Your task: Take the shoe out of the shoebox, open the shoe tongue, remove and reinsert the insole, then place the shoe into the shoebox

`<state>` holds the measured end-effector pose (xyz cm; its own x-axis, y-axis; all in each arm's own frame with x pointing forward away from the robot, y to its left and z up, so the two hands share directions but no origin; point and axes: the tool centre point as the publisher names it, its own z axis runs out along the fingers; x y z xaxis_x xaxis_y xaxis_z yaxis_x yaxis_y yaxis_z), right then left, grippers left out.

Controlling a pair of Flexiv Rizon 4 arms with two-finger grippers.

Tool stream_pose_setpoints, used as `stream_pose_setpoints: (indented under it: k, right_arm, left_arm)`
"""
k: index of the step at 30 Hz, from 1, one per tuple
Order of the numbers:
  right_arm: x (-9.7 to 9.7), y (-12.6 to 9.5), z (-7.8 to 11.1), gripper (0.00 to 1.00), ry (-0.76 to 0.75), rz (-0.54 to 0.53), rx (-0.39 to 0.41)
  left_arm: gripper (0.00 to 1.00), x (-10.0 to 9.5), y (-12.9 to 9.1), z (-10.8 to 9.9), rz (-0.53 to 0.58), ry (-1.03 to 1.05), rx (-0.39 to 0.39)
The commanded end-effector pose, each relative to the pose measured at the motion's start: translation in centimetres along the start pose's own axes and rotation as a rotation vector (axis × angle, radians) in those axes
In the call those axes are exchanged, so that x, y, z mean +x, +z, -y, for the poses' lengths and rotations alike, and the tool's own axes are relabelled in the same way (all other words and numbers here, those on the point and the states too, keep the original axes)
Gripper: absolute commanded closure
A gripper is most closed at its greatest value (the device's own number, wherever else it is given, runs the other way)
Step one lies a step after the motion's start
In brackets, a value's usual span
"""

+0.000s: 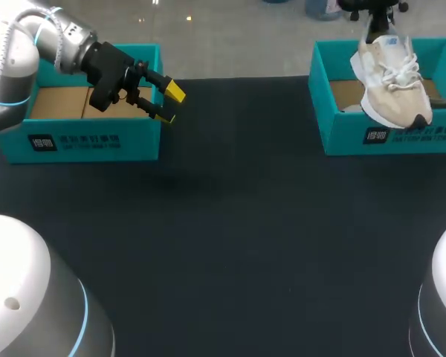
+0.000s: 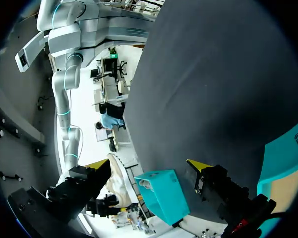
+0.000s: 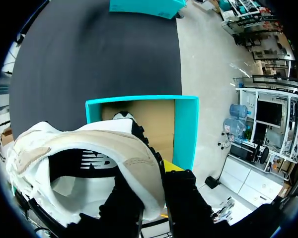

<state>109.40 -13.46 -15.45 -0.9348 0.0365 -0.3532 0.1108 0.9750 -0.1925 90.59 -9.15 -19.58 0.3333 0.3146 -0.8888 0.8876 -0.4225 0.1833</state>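
At right, shoe (image 1: 390,80) over shoebox (image 1: 342,137); second shoebox (image 1: 82,143) left.

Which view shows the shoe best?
Head view: nearly the whole shoe, laces included, over the right box. Right wrist shows only its collar, close up; left wrist, a small far glimpse.

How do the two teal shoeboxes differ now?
The left shoebox shows bare cardboard inside; the right shoebox has a beige shoe held over it. The left pincer hangs open beside the left shoebox; the right pincer, over the right shoebox, is shut on the shoe's heel. Both are teal and lidless.
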Motion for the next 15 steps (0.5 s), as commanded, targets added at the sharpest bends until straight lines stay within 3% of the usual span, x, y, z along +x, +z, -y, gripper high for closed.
stream_pose_setpoints:
  k: [1,14,15]
  right_arm:
    - [-1.4,0.46,0.06,1.0,0.032,-0.042,0.03]
    - [-1.4,0.46,0.06,1.0,0.032,-0.042,0.03]
    - [-2.06,1.04,0.62,1.0,0.053,-0.032,0.051]
  left_arm:
    - [0.0,0.01,-0.05,0.03,-0.002,0.001,0.001]
    - [0.0,0.01,-0.05,0.03,-0.002,0.001,0.001]
    - [0.0,0.01,-0.05,0.03,-0.002,0.001,0.001]
